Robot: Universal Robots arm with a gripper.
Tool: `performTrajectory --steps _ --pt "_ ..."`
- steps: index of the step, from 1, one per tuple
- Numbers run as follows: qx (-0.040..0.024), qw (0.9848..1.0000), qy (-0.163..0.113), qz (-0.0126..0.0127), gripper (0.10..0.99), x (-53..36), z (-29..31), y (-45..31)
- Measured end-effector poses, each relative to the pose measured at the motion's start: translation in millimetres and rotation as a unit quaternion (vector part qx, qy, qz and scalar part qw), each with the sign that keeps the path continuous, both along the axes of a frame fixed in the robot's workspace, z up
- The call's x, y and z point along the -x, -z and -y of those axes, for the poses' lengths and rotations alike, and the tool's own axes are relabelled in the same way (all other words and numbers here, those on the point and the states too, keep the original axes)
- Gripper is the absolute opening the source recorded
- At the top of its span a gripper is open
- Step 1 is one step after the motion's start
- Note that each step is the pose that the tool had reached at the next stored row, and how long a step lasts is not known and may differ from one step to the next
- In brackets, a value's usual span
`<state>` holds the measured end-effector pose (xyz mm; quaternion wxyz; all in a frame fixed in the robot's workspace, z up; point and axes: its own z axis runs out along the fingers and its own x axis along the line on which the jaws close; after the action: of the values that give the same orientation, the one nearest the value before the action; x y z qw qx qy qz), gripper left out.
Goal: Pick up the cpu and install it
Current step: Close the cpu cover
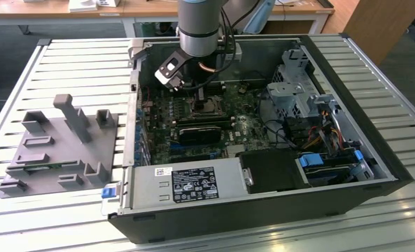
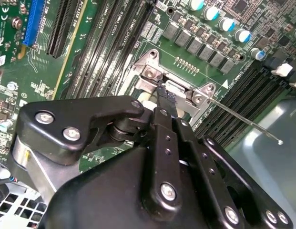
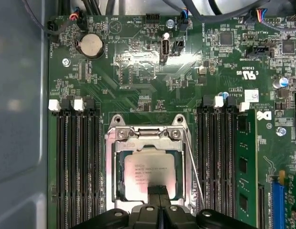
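Across the whole exterior view, a slatted metal bench (image 1: 74, 58). On it, taking up the middle and the exterior view's right, an open computer case (image 1: 263, 215) laid on its side, with the green motherboard (image 1: 253, 123) exposed inside. Along the case's lower front edge, a grey power supply (image 1: 186, 184) with a label. In the case's upper right, a metal drive cage (image 1: 295, 79). Toward the exterior view's left, well apart from the board, a grey plastic holder block (image 1: 60, 147) with upright posts, resting on the bench. From the top centre of the frame down into the case, the robot arm (image 1: 200, 26), with the claw (image 1: 204, 100) just above the socket near the board's middle.

In the first wrist view, the socket's metal frame (image 3: 114, 157) between two banks of black memory slots (image 3: 74, 157). Inside that frame, the cpu (image 3: 148, 174), lying flat with its silver top up. Over one edge of the cpu, the claw (image 3: 159, 191), fingers pressed together with only a thin seam between them and nothing seen pinched. Cannot tell whether the tips touch the chip. Just beside the frame, a thin wire lever (image 3: 193, 167), slanting away from it. In the second wrist view, the claw (image 2: 164, 95) again narrow and pressed together over the frame, the wire lever (image 2: 248, 121) angling off to one side. Farther off on the board, a round coin battery (image 3: 92, 45).
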<state>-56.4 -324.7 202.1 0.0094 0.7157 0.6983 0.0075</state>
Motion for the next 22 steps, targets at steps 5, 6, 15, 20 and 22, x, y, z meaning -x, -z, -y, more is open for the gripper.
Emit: performTrajectory --steps 5,6,15,20,22 --pt "-0.0008 1.0000 0.000 -0.0002 0.106 -4.0 -0.1 1.0" --pt "-0.0016 1.0000 0.000 -0.0001 0.106 -4.5 -0.3 1.1" --pt "-0.0046 1.0000 0.000 -0.0001 0.106 1.5 -2.4 -10.6" --pt "-0.0051 1.0000 0.000 -0.0002 0.106 2.0 -5.7 -4.2" --pt "-0.0052 1.0000 0.000 -0.0001 0.106 2.0 -5.8 -0.6"
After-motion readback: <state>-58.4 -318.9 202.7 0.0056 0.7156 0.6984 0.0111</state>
